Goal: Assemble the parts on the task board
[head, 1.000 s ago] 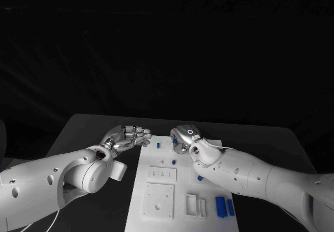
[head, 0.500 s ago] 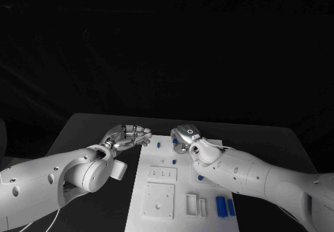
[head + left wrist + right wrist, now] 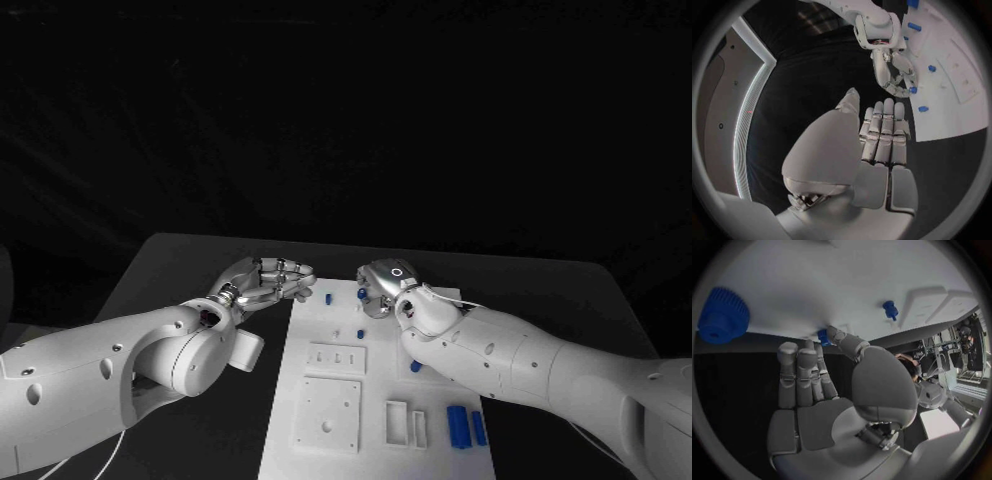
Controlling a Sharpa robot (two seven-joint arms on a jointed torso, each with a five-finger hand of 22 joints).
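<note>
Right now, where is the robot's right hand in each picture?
Head view: the right hand is at the far end of the white board.
Left wrist view: the right hand is across the table, at the board's edge.
Right wrist view: the right hand is in the middle, reaching toward the board.
Shared landmark: the white board.

I see task board [image 3: 378, 380] at table [image 3: 188, 262] middle, running from near edge toward far side. Left hand [image 3: 264, 281] hovers just beside board's far left corner, over bare table. Right hand [image 3: 384, 285] sits over board's far end, fingertip touching small part [image 3: 822, 335] near far edge. Gear part [image 3: 718, 315] lies on board beside right hand. Two long parts [image 3: 464, 426] lie side by side at board's near right. Peg part [image 3: 329, 299] stands between both hands.
</note>
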